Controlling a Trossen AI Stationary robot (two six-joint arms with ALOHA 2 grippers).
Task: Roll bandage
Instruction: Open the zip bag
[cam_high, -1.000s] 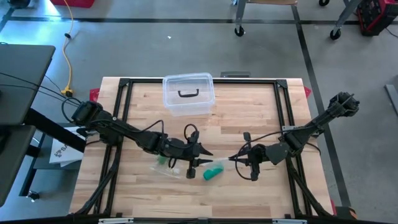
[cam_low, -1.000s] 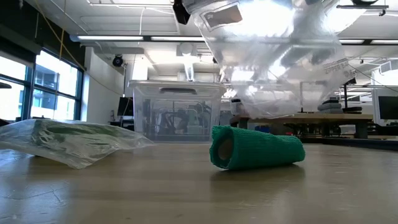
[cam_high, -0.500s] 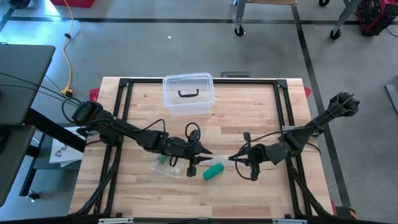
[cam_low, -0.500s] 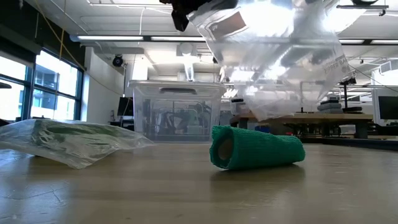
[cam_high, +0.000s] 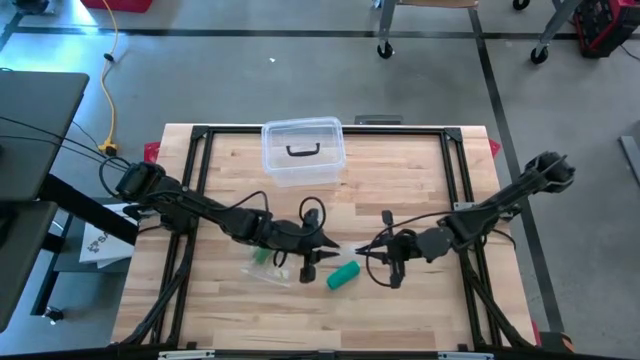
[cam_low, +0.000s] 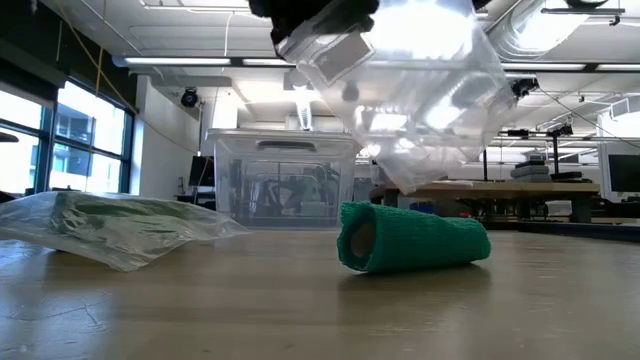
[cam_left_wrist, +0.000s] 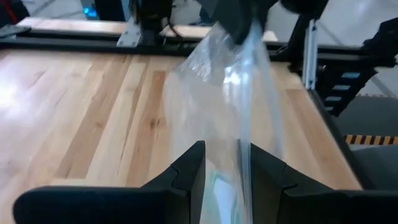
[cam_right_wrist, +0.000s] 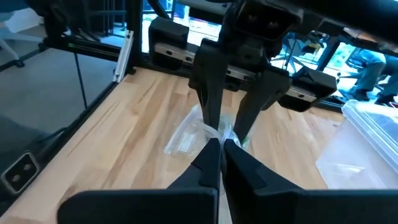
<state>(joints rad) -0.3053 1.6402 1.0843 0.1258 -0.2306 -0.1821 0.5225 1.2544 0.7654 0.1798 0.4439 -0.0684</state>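
Observation:
A green bandage roll (cam_high: 343, 276) lies on its side on the wooden table; it also shows in the low view (cam_low: 413, 238). A clear plastic bag (cam_low: 400, 90) hangs above it, held between my two grippers (cam_high: 348, 250). My left gripper (cam_high: 328, 250) is at the bag's left end and is part open around it. My right gripper (cam_high: 368, 250) is at its right end and is shut on it. The two grippers face each other, close together. My left gripper has the clear bag's film (cam_left_wrist: 233, 143) between its two fingers, which stand a little apart with the film bunched between them. It comes roughly level from the table's left. The bag is clear of the table. My right gripper pinches a crumpled edge of the bag (cam_right_wrist: 202, 134) between its two shut fingertips. It comes from the table's right, slanting slightly down. The bag bulges slack between the two grippers, above the roll.
A clear lidded box (cam_high: 303, 150) stands at the far middle of the table. A second plastic bag with green contents (cam_high: 265, 262) lies flat left of the roll. Black frame rails (cam_high: 455, 170) run along the table's sides.
My right gripper has moved toward the table's left, closer to my left gripper. The bag between them has gone from stretched to bunched and bulging, and has shifted left. The green roll has stayed still.

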